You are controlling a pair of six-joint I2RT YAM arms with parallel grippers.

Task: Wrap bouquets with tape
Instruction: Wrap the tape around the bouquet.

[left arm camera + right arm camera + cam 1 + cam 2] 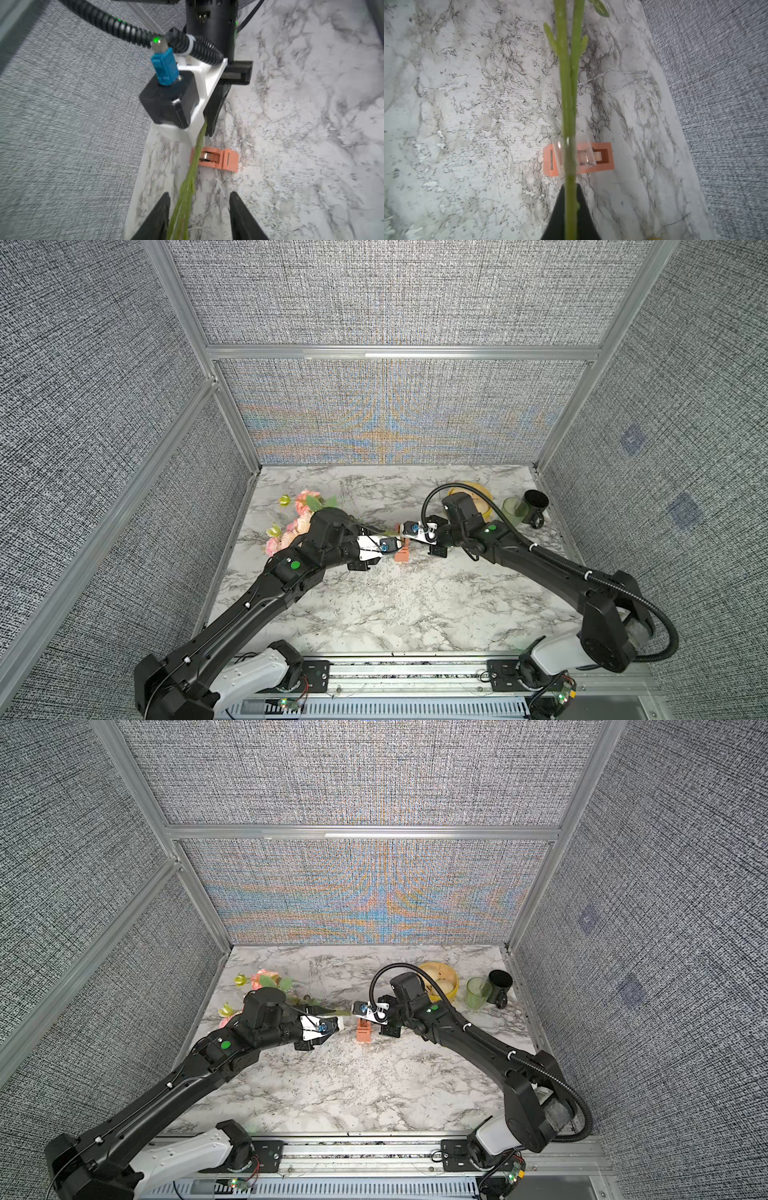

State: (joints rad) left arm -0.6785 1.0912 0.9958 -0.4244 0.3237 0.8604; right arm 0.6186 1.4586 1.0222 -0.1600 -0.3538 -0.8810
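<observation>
The bouquets' pink and peach roses (297,524) lie at the table's left, partly under my left arm. Their green stems (569,104) run right, above the salmon-orange tape dispenser (402,554), which lies flat on the marble. A clear strip of tape (583,154) sits around the stems with its ends sticking out. My right gripper (570,186) is shut on the stems' end. The left wrist view shows my left gripper (199,194) open, the stems (191,176) passing loosely between its fingers, close to one of them. The two grippers nearly meet over the dispenser (365,1031).
At the back right stand a round yellow steamer basket (469,493), a green glass cup (514,510) and a black mug (536,502). Grey fabric walls close in the table on three sides. The right arm's cable loops above its wrist.
</observation>
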